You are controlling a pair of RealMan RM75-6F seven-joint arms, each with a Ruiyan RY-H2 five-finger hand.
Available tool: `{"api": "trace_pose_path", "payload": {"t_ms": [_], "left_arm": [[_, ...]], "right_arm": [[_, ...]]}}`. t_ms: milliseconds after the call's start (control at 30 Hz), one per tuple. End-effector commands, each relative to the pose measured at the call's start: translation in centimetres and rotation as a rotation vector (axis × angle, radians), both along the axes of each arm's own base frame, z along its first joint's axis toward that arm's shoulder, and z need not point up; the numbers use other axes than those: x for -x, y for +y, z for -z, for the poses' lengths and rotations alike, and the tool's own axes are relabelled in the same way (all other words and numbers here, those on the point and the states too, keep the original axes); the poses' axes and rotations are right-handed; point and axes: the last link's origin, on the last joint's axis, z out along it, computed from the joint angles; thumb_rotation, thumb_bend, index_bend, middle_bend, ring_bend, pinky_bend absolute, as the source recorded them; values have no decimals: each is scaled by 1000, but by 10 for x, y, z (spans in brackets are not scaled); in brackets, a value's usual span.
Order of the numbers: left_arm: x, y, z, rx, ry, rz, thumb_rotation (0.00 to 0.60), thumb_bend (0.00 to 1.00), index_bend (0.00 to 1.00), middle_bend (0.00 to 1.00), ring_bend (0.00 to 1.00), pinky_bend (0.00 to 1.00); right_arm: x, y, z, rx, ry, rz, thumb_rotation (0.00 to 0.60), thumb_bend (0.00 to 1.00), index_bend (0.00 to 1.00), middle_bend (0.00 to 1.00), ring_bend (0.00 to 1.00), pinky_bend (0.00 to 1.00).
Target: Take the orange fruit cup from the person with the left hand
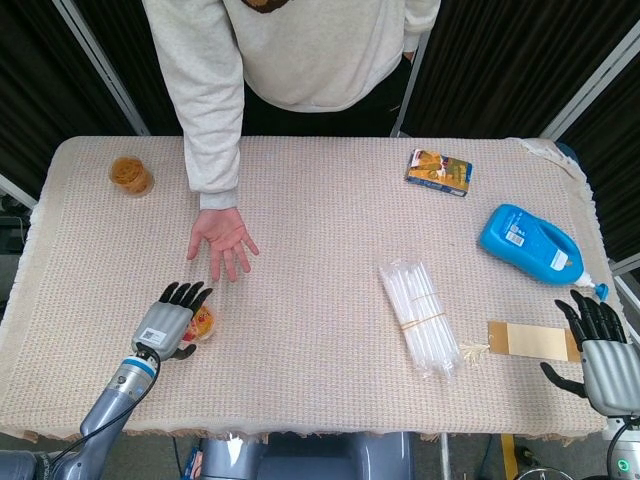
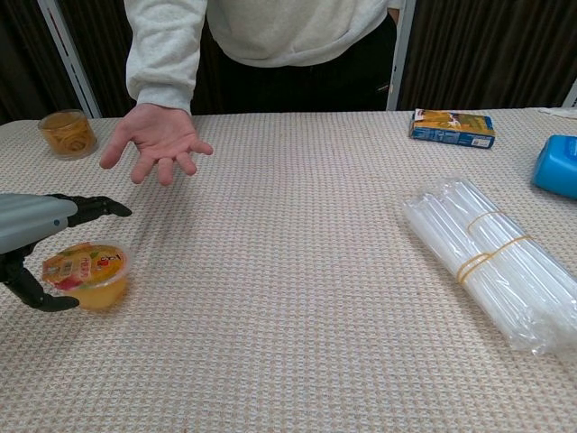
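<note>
Your left hand [image 2: 41,244] is released, fingers spread, fruit cup [image 2: 87,273] on the table [image 2: 297,298] at its 3 o'clock.

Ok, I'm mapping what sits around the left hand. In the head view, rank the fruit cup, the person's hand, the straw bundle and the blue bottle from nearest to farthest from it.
From the left hand:
1. Fruit cup, right beside the fingers, on the table.
2. Person's hand, just beyond, palm up.
3. Straw bundle, across the table's middle.
4. Blue bottle, far right side.
</note>
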Motion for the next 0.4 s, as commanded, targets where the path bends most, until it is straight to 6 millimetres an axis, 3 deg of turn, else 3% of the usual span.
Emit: {"api": "trace_pose_path", "payload": {"t_ms": [33, 167, 400], "left_arm": [[-3, -6, -18, -38, -17, 19, 600, 247, 0, 0, 0, 0], [-2, -21, -45, -101, -61, 33, 600, 243, 0, 0, 0, 0], [32, -58, -95, -284, -23, 105, 600, 239, 0, 0, 0, 0]], "right_arm": [[0, 0, 0, -2, 0, 1, 600, 112, 115, 0, 0, 0], [0, 0, 0, -1, 2, -1, 600, 112, 115, 0, 0, 0], [-1, -1, 2, -3, 12, -11, 600, 112, 115, 0, 0, 0]]}}
